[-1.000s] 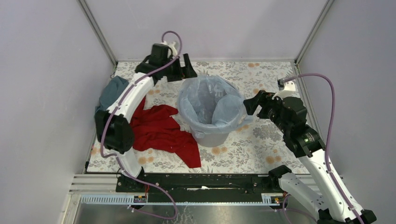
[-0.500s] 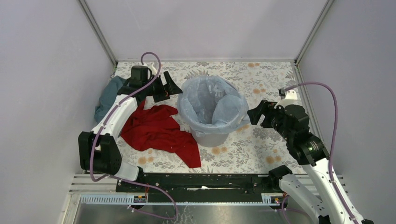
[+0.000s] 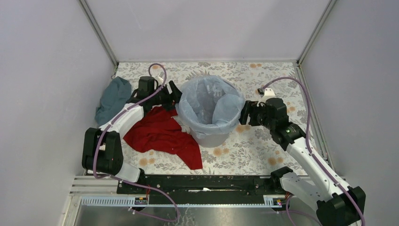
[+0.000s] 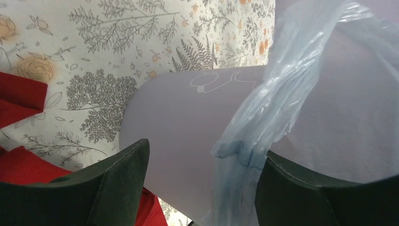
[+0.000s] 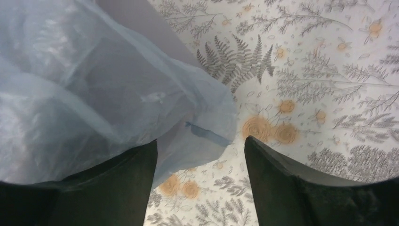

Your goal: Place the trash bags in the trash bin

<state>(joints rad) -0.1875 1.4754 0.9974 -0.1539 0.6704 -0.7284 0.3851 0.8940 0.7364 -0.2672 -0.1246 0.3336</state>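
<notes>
Jaws, left: my left gripper (image 4: 202,183) stands wide, holding nothing. A hanging pleat of the bag (image 3: 207,101) sits in the gap, against the bin (image 4: 188,136) wall.
Jaws, right: my right gripper (image 5: 200,183) is also wide and empty, with a loose flap of film lying between the fingers, over the flowered surface (image 5: 329,70).
Bag: it already lines the bin, its mouth draped over the rim and the spare film spilling outside on both sides.
Step in hand: I judge I am about to pinch the overhang on each side to tidy it around the rim.
Doing it well: I'd close on gathered film, not a single layer, and draw down evenly on both sides so the liner doesn't slide out or tip the bin.
Axis: the bin stands upright, long axis vertical, mouth up; the bag follows it, opening skyward.
Around: the red cloth (image 3: 160,134) lies at the bin's left foot, near my left arm; the teal cloth (image 3: 113,96) lies further left.
</notes>
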